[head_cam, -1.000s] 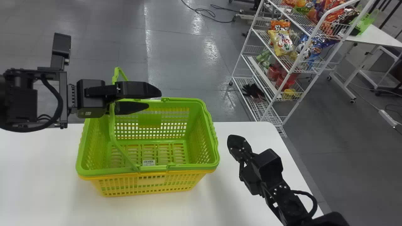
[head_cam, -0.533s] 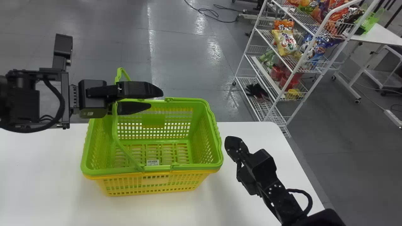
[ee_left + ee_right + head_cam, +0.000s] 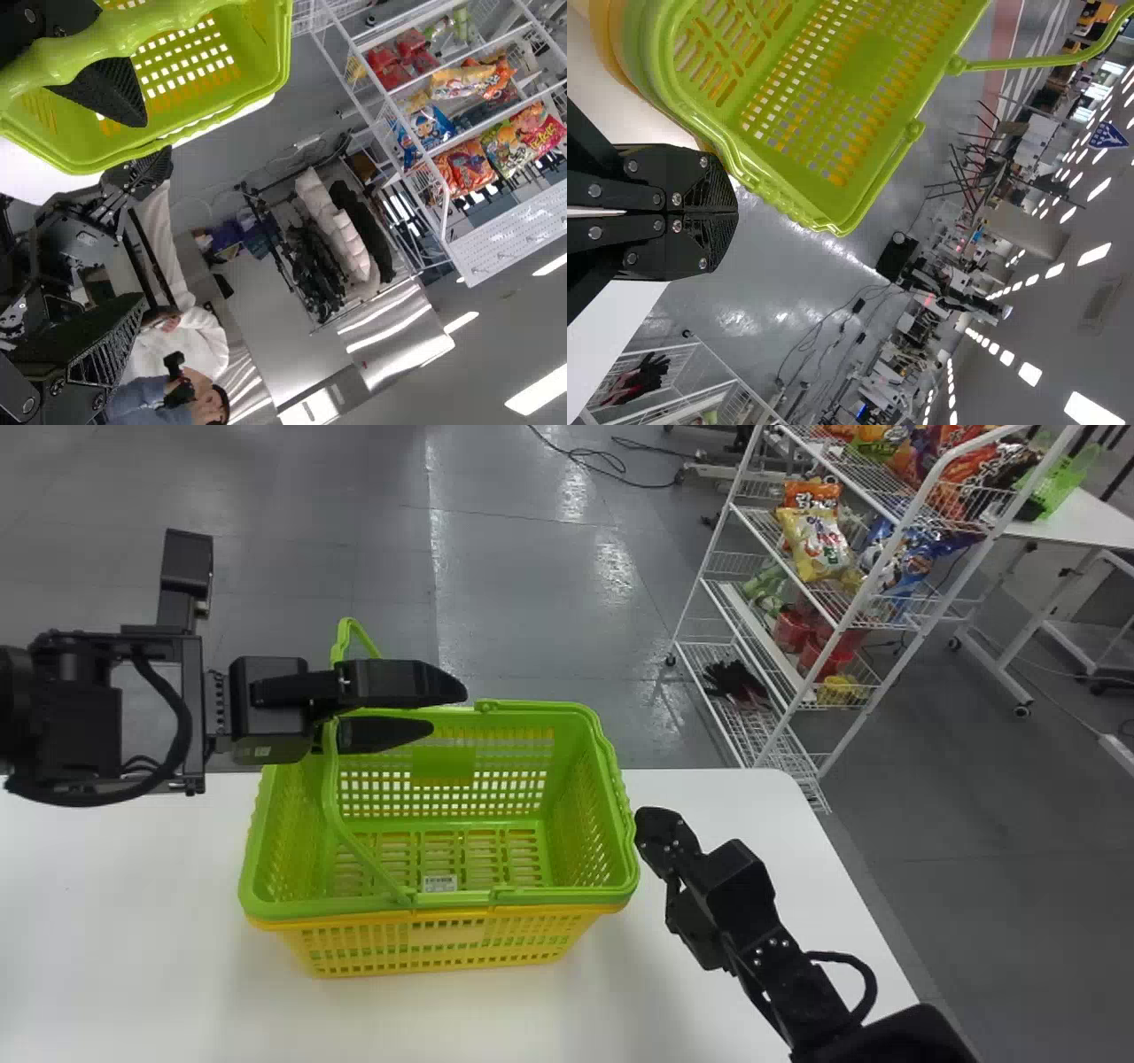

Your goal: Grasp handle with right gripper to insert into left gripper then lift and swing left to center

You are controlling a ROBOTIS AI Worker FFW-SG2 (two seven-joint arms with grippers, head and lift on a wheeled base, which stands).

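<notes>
Rack (image 3: 762, 757): white wire, standing beyond the counter to the right, stocked with snack packets (image 3: 815, 545); well apart, so no likely hindrance.
Counter (image 3: 89, 912): white, bearing both baskets; a dragged pair could slide on it.
Yellow basket (image 3: 447, 933): lower of a nested pair; might cling to the upper one and rise with it, adding weight, or drop off midway through the swing.
Green basket (image 3: 319, 908): nested in the yellow, centre-left of the counter; its right rim lies in the right gripper's way, and a low crossing could knock it.
Left gripper (image 3: 450, 710): above the basket's left part, jaws apart; its bulk crowds the raised handle, leaving the other arm little room for the handover.
Right gripper (image 3: 735, 212): just beside the right rim, jaws together, holding nothing; unless they part before the reach, they would likely push the handle instead of gripping it.
Raised handle (image 3: 332, 784): up on the left side, crossing by the base of the left jaws; whether it lies between them, cannot tell. If outside, closing would miss it.
Folded handle (image 3: 605, 766): down along the right rim; may snag the right gripper, or, left out of the grip, let the basket tip when lifted.
Tag (image 3: 440, 883): white, on the green basket's floor; no obstacle.
</notes>
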